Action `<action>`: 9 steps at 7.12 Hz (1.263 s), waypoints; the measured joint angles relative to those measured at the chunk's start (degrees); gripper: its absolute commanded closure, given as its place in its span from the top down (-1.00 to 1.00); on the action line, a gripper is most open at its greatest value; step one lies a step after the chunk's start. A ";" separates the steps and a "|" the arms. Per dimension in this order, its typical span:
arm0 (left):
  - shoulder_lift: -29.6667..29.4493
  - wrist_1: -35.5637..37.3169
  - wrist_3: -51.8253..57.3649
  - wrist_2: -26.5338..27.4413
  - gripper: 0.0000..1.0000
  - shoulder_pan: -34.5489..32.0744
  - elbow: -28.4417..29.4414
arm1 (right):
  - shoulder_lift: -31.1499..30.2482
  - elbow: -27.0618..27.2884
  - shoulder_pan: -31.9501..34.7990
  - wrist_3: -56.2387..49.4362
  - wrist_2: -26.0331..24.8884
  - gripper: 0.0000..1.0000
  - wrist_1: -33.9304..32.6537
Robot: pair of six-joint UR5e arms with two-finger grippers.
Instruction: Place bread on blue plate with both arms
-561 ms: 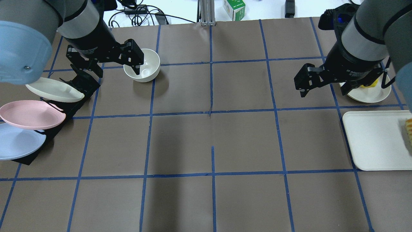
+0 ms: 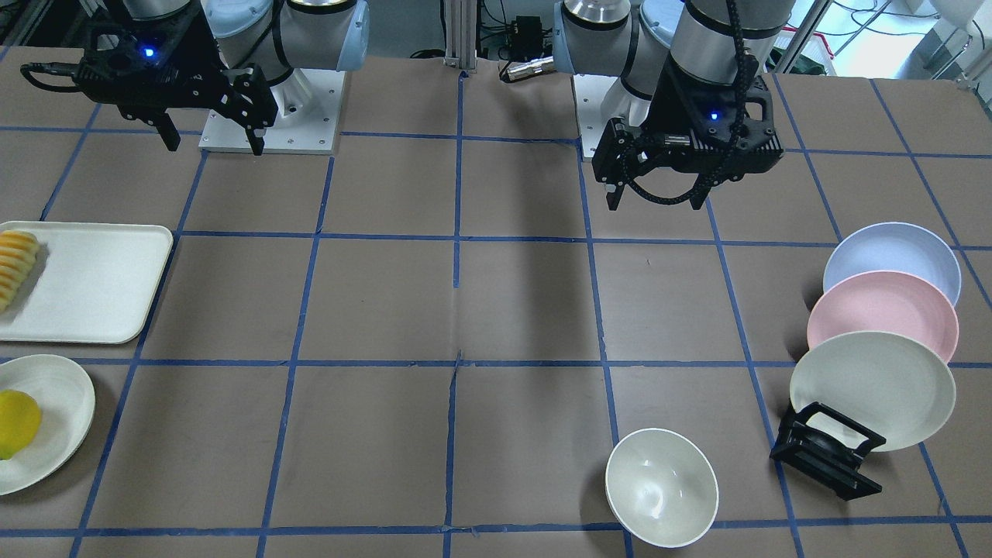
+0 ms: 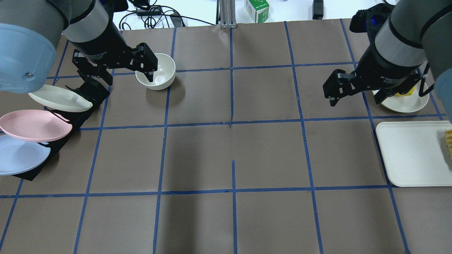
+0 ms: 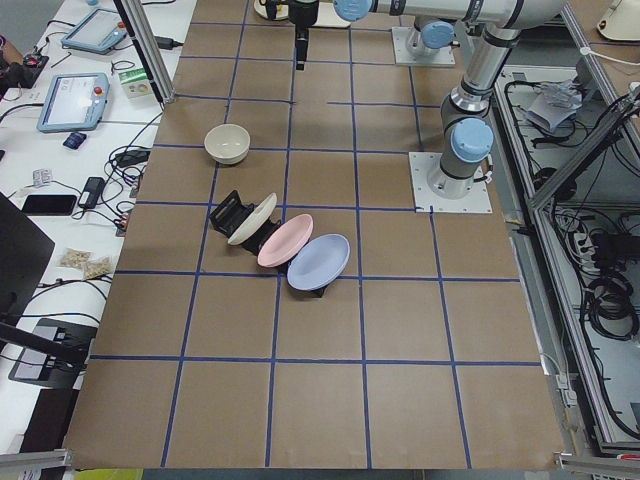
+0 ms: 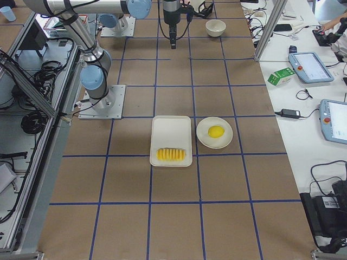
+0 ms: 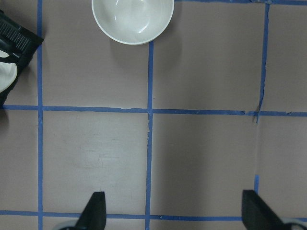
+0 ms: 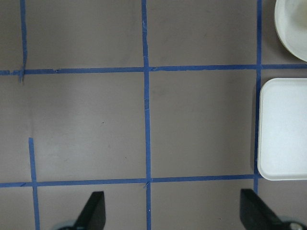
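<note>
The bread (image 2: 15, 267) lies at the outer end of a white tray (image 2: 93, 287); it also shows in the overhead view (image 3: 449, 143) and the right side view (image 5: 173, 155). The blue plate (image 3: 17, 155) leans in a black rack (image 2: 828, 453), nearest the robot, behind the pink and cream plates; it also shows in the front view (image 2: 891, 260). My left gripper (image 3: 118, 72) is open and empty above the table, beside a white bowl. My right gripper (image 3: 355, 100) is open and empty above the table, left of the tray. Both wrist views show the fingers wide apart.
A white bowl (image 3: 156, 72) stands by the left gripper. A pink plate (image 3: 33, 125) and a cream plate (image 3: 58, 98) lean in the same rack. A small white plate (image 2: 54, 422) with a yellow lemon-like fruit (image 2: 15, 422) sits beyond the tray.
</note>
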 measured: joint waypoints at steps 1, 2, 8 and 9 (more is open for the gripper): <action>0.04 0.00 0.00 0.00 1.00 0.00 -0.09 | 0.13 0.20 0.01 0.00 -0.04 1.00 0.02; 0.06 0.03 0.00 0.00 1.00 0.00 -0.21 | 0.32 0.30 0.02 0.00 -0.11 1.00 0.02; 0.98 -0.23 -1.83 0.19 1.00 -0.31 -2.61 | 0.36 0.34 -0.02 0.02 3.99 1.00 -0.07; 1.21 -0.10 -2.06 0.19 1.00 -0.29 -3.28 | 0.59 0.42 -0.05 0.06 4.46 1.00 -0.20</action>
